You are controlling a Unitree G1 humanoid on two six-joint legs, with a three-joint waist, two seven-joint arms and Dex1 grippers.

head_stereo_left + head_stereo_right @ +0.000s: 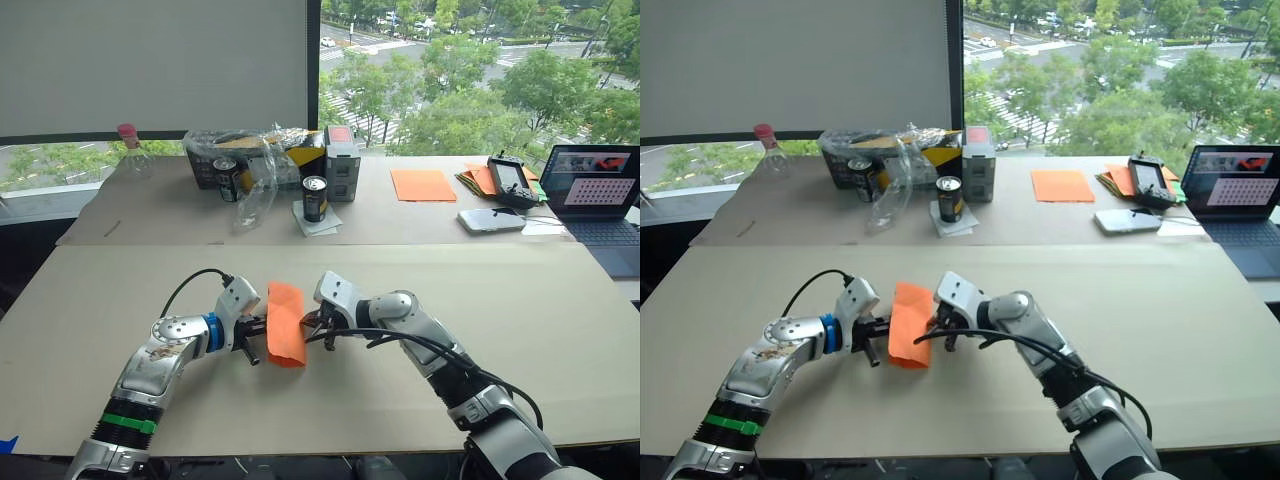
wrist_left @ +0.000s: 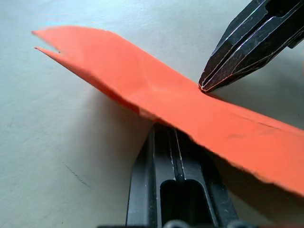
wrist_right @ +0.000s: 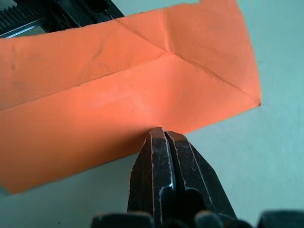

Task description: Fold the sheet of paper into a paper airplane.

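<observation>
Left gripper (image 1: 256,332) pinches the left edge of the sheet of paper (image 1: 285,322), fingers closed on it. Sheet sits near the front middle of the worktop (image 1: 560,330), held between both arms, partly lifted. Right gripper (image 1: 322,327) is clamped on the right edge. Progress, judged: early. Paper is folded lengthwise into a narrow strip, diagonal creases at one end; no pointed nose or wings yet. Thin, bright orange, slightly bowed.
</observation>
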